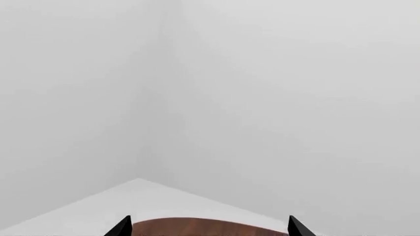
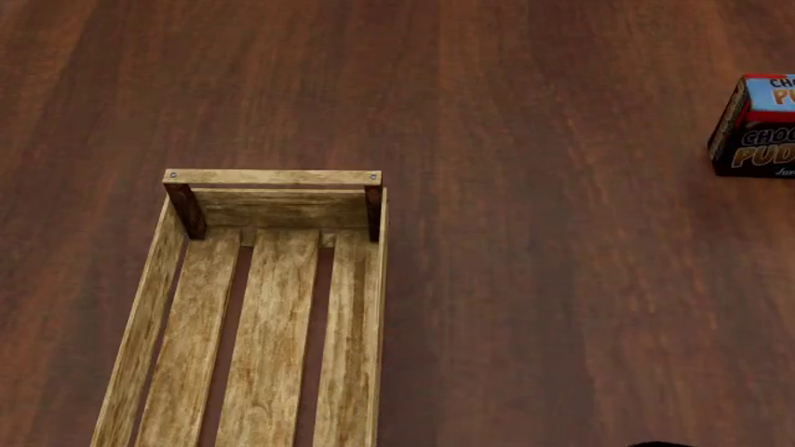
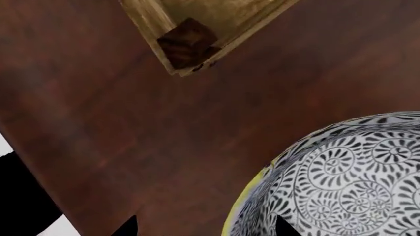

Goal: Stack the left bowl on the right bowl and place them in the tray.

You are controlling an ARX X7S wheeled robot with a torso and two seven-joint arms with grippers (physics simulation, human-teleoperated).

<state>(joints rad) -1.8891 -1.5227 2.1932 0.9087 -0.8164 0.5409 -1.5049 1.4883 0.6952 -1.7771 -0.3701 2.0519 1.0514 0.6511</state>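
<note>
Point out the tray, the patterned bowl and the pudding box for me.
tray [image 2: 271,176]: head view, far end plank.
patterned bowl [image 3: 354,182]: right wrist view, black-and-white outer wall.
pudding box [image 2: 758,130]: head view, dark front face, cut by the frame edge.

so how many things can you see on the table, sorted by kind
light-wood slatted tray: 1
dark chocolate pudding box: 1
black-and-white patterned bowl: 1, with a yellow rim showing behind it, maybe a second bowl
total: 3 sure

The head view looks steeply down on the tray [image 2: 267,307]. The right wrist view, close above the desk [image 3: 131,142], shares a tray corner. The left wrist view faces level past the desk edge toward blank walls.
</note>
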